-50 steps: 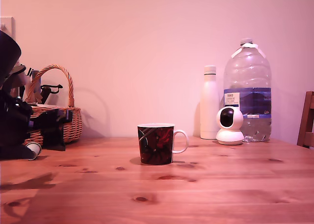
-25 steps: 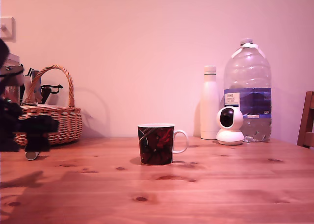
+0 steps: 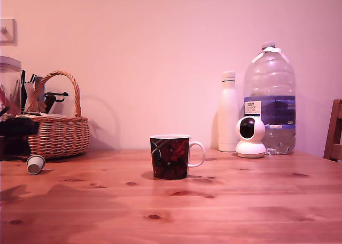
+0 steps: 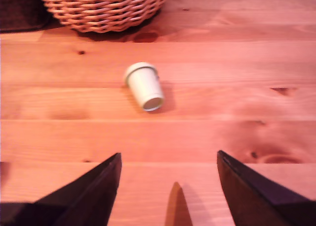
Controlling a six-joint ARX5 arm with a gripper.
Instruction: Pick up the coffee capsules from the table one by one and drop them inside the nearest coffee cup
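Note:
A small off-white coffee capsule (image 4: 144, 86) lies on its side on the wooden table, rimmed end toward the basket. My gripper (image 4: 168, 156) is open, and its two dark fingers (image 4: 94, 191) stand apart from the capsule with nothing between them. In the exterior view the capsule (image 3: 36, 164) rests at the far left, just in front of the basket. A dark part of my arm (image 3: 16, 131) shows at that view's left edge. The coffee cup (image 3: 170, 157), black with a red and white print and a white handle, stands upright mid-table, well to the right of the capsule.
A wicker basket (image 3: 60, 133) with a loop handle stands behind the capsule. At the back right are a white bottle (image 3: 228, 113), a large clear water jug (image 3: 269, 100) and a small white camera (image 3: 250, 137). A wooden chair (image 3: 334, 131) shows at the right edge.
My arm has drawn back toward the exterior view's left edge, away from the capsule it was over a second ago. The capsule stays on the table, now uncovered. The cup has not moved.

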